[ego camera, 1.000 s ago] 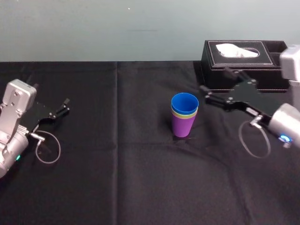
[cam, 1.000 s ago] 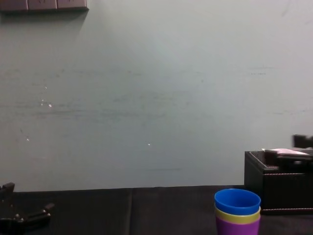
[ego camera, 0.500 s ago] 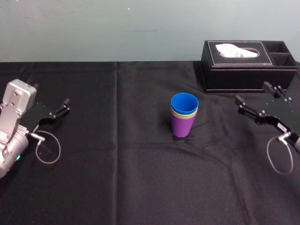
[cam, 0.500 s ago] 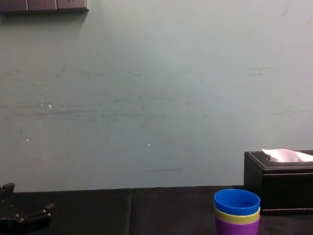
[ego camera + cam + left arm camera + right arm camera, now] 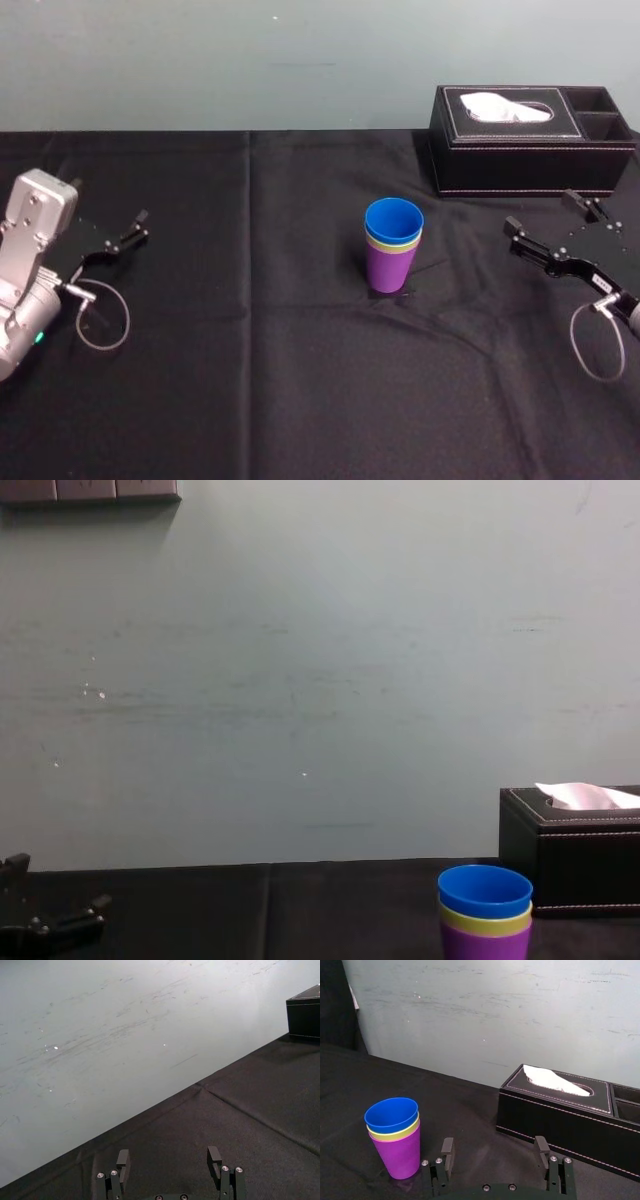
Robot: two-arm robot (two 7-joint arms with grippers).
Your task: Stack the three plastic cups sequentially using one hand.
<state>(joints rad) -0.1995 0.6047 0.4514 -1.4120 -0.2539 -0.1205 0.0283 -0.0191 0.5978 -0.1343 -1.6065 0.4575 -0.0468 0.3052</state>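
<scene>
The three plastic cups stand nested upright at the table's centre: the blue cup (image 5: 394, 217) on top, the lime cup's rim (image 5: 391, 244) under it, the purple cup (image 5: 389, 270) at the bottom. In the right wrist view the blue cup (image 5: 391, 1114) sits in the purple cup (image 5: 398, 1156); the stack (image 5: 485, 915) also shows low in the chest view. My right gripper (image 5: 538, 211) hovers open and empty to the right of the stack, well apart from it; its fingers (image 5: 448, 1147) stand wide. My left gripper (image 5: 142, 226) rests open at the far left, its fingers (image 5: 123, 1158) spread.
A black leather tissue box (image 5: 530, 140) with a white tissue stands at the back right, just behind the right gripper. A black cloth (image 5: 300, 350) covers the table. A pale wall (image 5: 320, 680) rises behind it.
My right gripper has drawn back to the right, away from the cup stack and off the front of the tissue box. The stack and the left arm have not moved.
</scene>
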